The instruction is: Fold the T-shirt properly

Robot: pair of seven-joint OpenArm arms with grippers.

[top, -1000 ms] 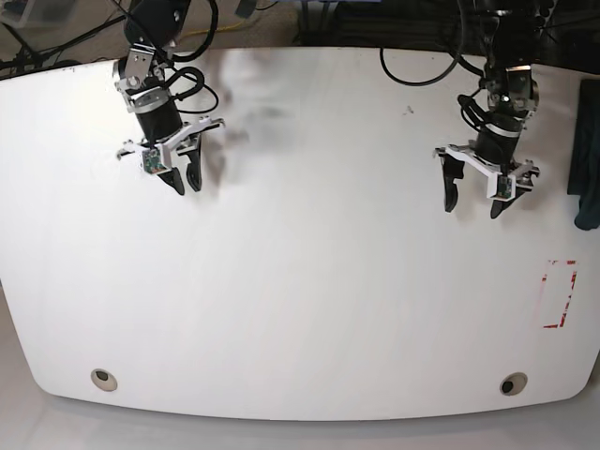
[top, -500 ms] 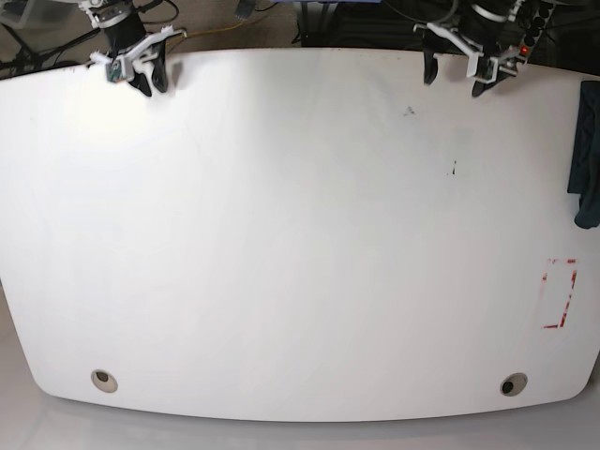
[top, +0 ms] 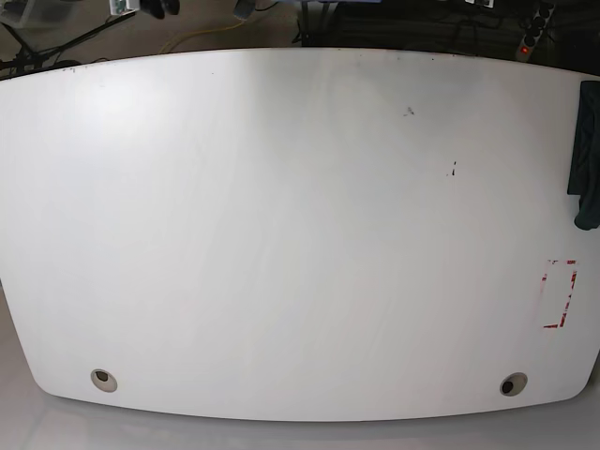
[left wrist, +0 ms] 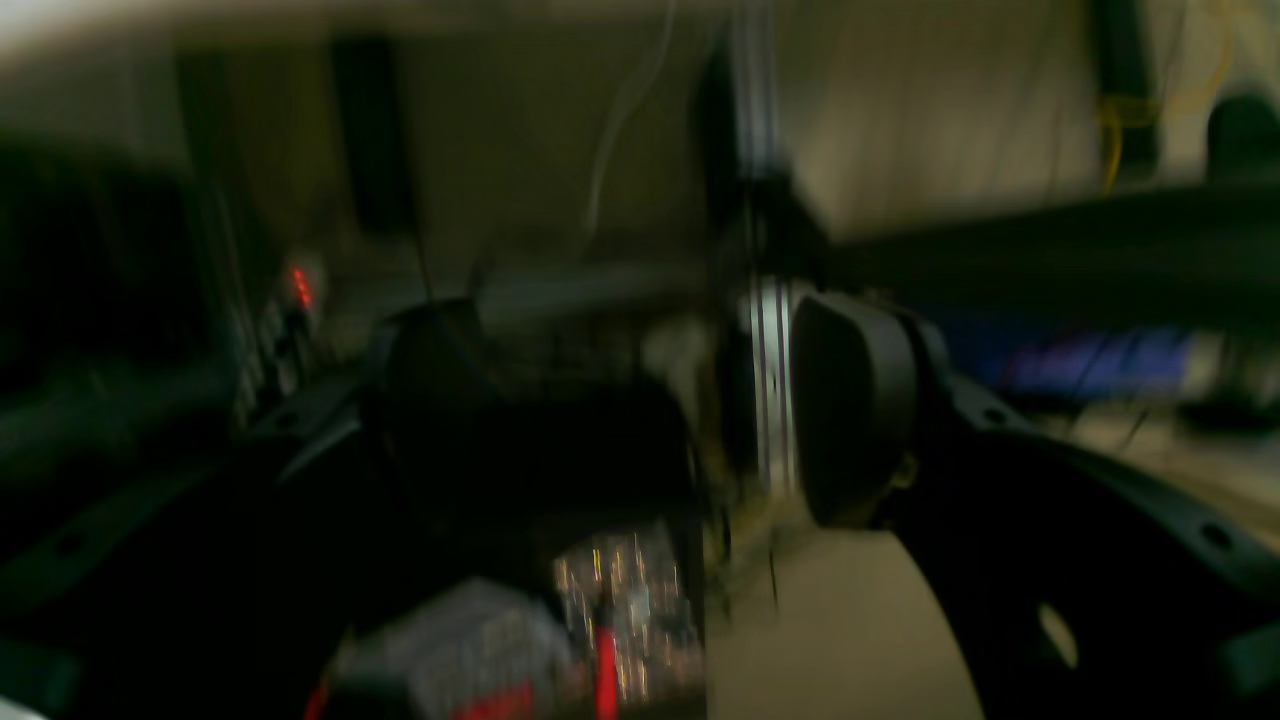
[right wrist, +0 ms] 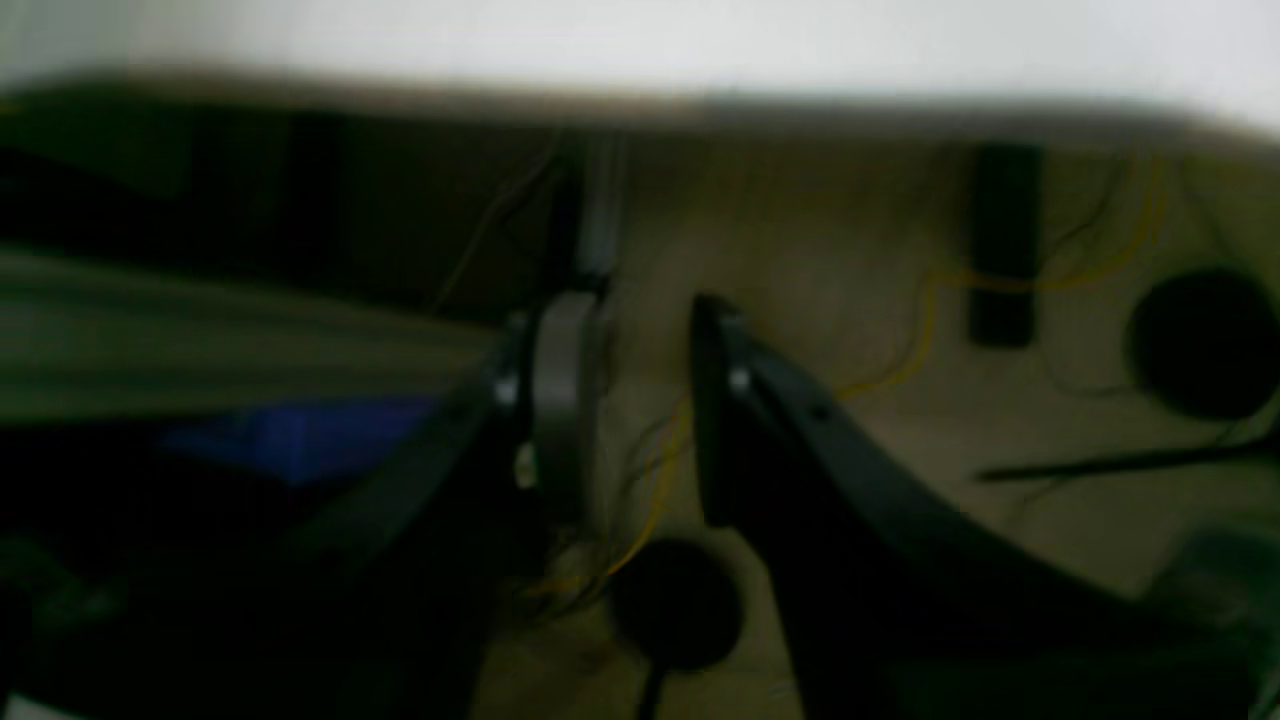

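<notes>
The T-shirt (top: 587,150) is a dark bundle at the table's far right edge in the base view, partly cut off by the frame. Neither gripper is near it. Both arms are pulled back beyond the table's far edge. Only a dark piece of the right arm (top: 161,7) shows at the top left of the base view. In the blurred left wrist view, my left gripper (left wrist: 640,420) is open wide, holding nothing. In the right wrist view, my right gripper (right wrist: 635,400) has a narrow gap between its fingers, with floor and cables showing through.
The white table (top: 281,234) bears a red tape rectangle (top: 560,293) near its right edge. Two round holes (top: 104,379) (top: 513,383) sit near its front, and small dark marks (top: 455,169) lie right of centre. Cables and a power strip (top: 530,42) lie behind the table.
Both arms have lifted away from the table and drawn back past its far edge, leaving the base view almost entirely. The T-shirt has not moved.
</notes>
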